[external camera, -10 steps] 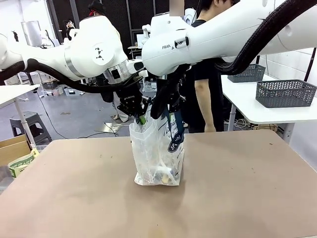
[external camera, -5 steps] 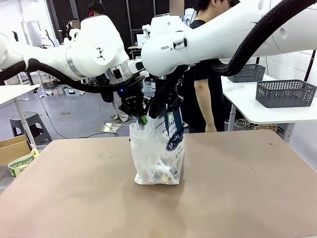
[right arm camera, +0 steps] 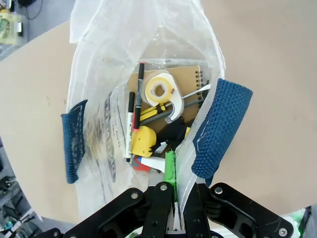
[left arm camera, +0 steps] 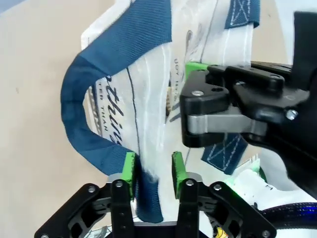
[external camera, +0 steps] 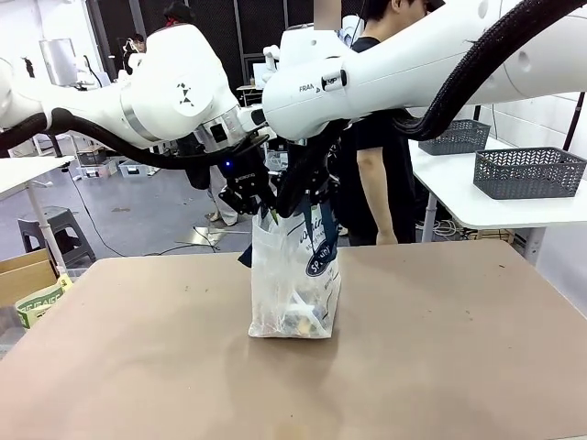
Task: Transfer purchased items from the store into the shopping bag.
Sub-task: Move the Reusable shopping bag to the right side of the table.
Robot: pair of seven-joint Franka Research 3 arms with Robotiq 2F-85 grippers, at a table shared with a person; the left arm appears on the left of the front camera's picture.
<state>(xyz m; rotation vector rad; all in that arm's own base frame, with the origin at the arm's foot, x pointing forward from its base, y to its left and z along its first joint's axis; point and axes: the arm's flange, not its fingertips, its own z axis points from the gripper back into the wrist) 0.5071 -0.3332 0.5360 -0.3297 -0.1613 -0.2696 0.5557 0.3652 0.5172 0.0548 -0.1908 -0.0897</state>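
- The shopping bag [external camera: 295, 275] stood upright near the middle of the brown table [external camera: 459, 357], with its top drawn up between the two grippers.
- The left gripper [left arm camera: 153, 167] hung at the bag's top on the robot's left side. Its green pads [left arm camera: 130, 169] stood apart. A navy strap handle [left arm camera: 119, 47] looped out from between them, lying against one pad with a gap at the other — so the strap was not pinched.
- The right gripper [right arm camera: 174, 174] was just beside it, over the bag's mouth. Its jaws were closed on the thin translucent rim of the bag, with one green pad [right arm camera: 170, 166] showing against the film.
- In the right wrist view the bag's mouth gaped open, with a navy handle draped down on either side of it.
- The purchased items [right arm camera: 153, 124] lay in a heap at the bottom of the bag. A white tape roll [right arm camera: 159, 91] rested on a brown spiral notebook [right arm camera: 190, 82], with pens [right arm camera: 131, 124] and a yellow piece [right arm camera: 141, 140] beside them — and a small red and white piece [right arm camera: 144, 163] lay nearest the gripper.
- A person [external camera: 376, 174] in a black top stood behind the far edge of the table.
- Two dark grey lattice baskets [external camera: 530, 171] sat on a white table off to the right.
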